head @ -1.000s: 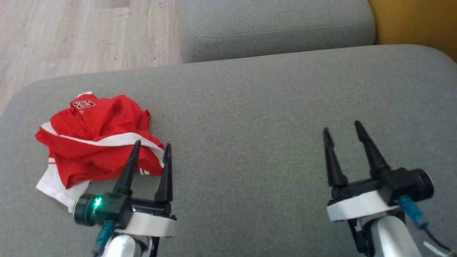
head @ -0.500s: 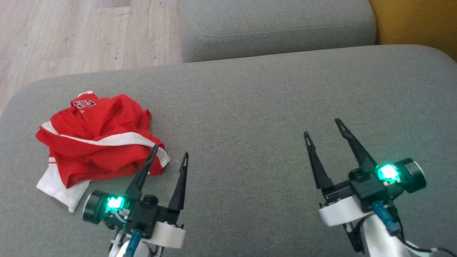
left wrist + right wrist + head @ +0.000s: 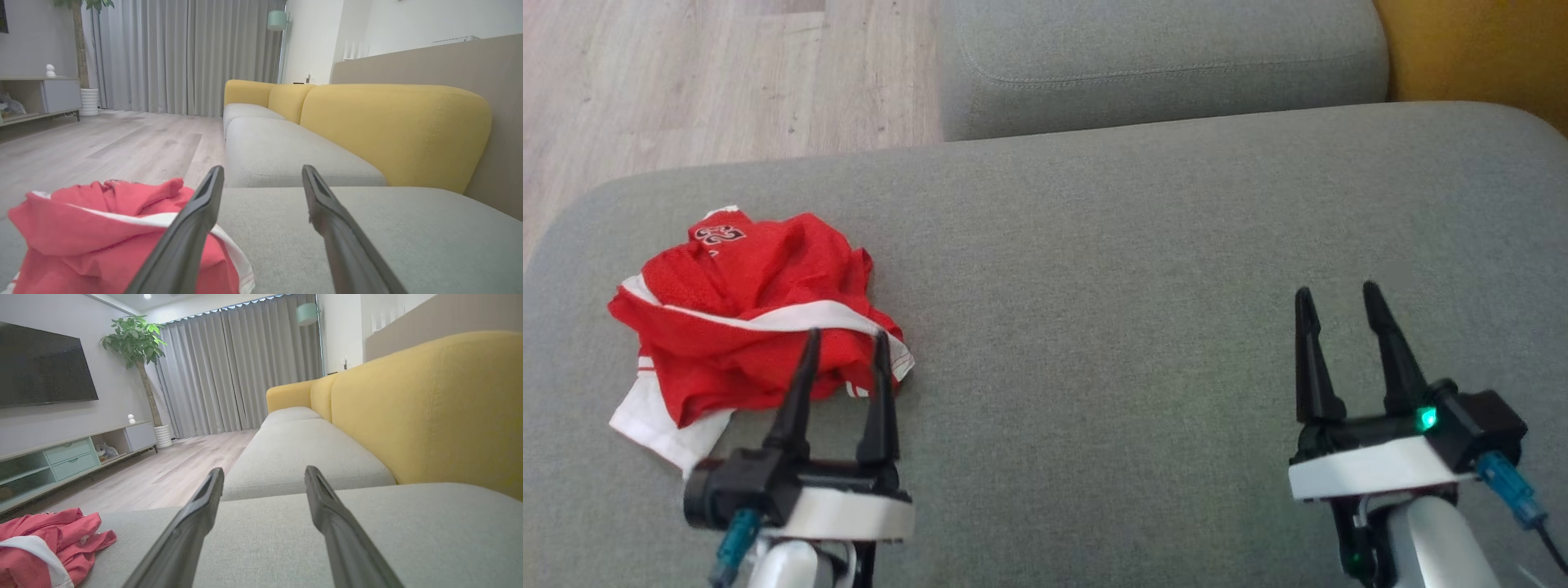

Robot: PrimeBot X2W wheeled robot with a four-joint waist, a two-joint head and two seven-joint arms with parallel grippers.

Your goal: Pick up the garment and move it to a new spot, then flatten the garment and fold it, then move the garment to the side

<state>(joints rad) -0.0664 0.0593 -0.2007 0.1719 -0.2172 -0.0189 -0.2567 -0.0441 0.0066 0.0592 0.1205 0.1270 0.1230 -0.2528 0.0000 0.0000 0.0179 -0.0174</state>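
- a grey sofa cushion (image 3: 1111, 245) carried the load and stretched wide ahead of the right gripper (image 3: 1338, 289).
- a crumpled red-and-white garment (image 3: 735, 327) lay on it, just beyond the left gripper (image 3: 845, 335).

Garment (image 3: 735, 286) on cushion (image 3: 1094, 245) at left, left end effector (image 3: 845, 335) just before it, right end effector (image 3: 1337, 289) far right

Only the crumpled garment (image 3: 743, 318) interrupts the cushion (image 3: 1094, 286).
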